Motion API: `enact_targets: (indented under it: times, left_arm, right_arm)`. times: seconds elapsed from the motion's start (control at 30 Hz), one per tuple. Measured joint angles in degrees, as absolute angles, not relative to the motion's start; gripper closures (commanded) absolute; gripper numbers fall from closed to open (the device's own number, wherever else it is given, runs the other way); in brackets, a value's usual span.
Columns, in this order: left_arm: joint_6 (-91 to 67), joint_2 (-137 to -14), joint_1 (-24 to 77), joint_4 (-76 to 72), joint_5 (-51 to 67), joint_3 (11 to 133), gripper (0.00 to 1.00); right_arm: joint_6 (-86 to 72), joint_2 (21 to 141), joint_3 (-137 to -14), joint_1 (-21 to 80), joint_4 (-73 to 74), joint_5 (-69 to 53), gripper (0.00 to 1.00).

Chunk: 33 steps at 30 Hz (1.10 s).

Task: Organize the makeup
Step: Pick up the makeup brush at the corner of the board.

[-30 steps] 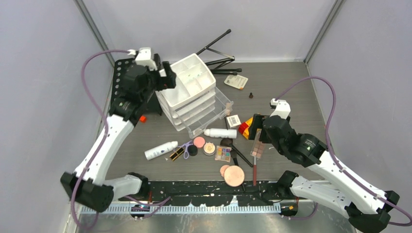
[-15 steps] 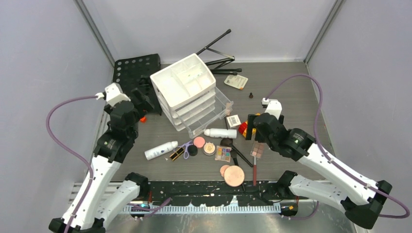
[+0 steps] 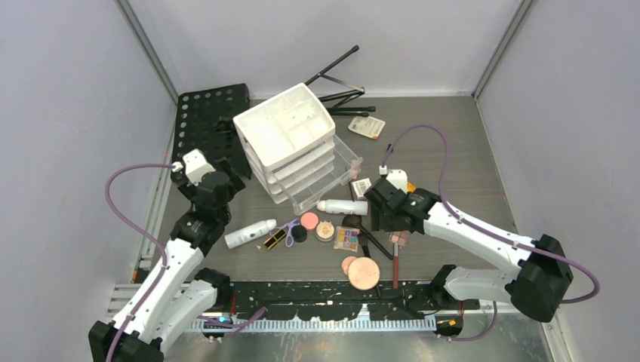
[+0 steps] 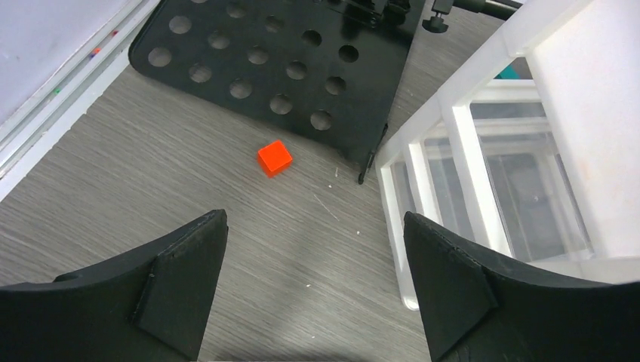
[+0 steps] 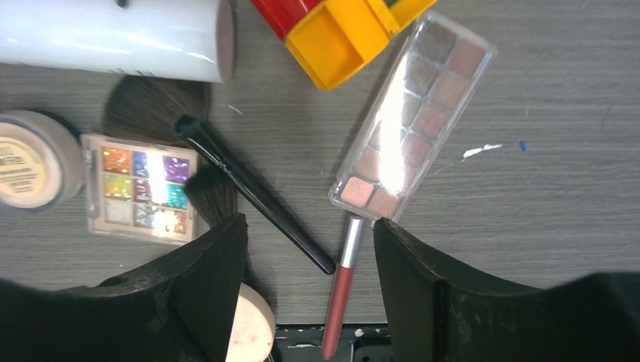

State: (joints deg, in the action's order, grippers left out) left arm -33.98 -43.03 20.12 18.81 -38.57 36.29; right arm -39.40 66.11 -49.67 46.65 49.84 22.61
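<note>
On the grey table (image 3: 453, 143), in front of the white drawer organizer (image 3: 290, 143), we see the makeup spread in a loose cluster. From the left lie a white bottle (image 3: 249, 234) on its side, a black-gold lipstick (image 3: 275, 240), a pink compact (image 3: 309, 220), a beige jar (image 3: 325, 230) and a multicolour eyeshadow palette (image 3: 346, 239). A large peach compact (image 3: 364, 273) sits nearer the front edge. A second white bottle (image 3: 343, 206) lies beyond the multicolour eyeshadow palette, close to the organizer's lowest drawer.

The right gripper (image 5: 308, 230) hangs low over this cluster, its jaws apart with nothing gripped. In its wrist view we see a black brush (image 5: 253, 200) running slantwise, its handle end lying between the two fingers and its bristles up by the second white bottle. To the right a neutral-toned palette (image 5: 411, 121) lies tilted, its upper end just beside the red-and-yellow block (image 5: 340, 30). A red-handled brush (image 5: 340, 294) pokes out from under its lower end.

The left gripper (image 4: 313, 226) is well apart from the makeup, its jaws spread wide and empty. It hangs over bare table between a black perforated plate (image 4: 279, 68) and the organizer. A small orange cube (image 4: 274, 157) lies just beside the plate's edge
</note>
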Motion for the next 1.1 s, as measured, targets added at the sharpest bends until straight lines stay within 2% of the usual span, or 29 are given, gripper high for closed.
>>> enact_targets:
  times: [0.37,0.7,1.1]
  left_arm:
    - [-34.00,-41.89,20.12,13.39,-37.91,29.74,0.13]
    - [-33.82,-43.53,20.12,12.49,-37.69,29.87,0.13]
    - [-33.41,-43.83,20.12,12.21,-37.41,29.87,0.13]
  right_arm:
    - [-43.92,71.64,-41.60,46.63,41.36,20.05,0.45]
    - [-43.94,77.78,-40.97,46.65,36.71,18.24,0.51]
    - [-43.90,74.74,-40.88,46.65,37.26,17.67,0.51]
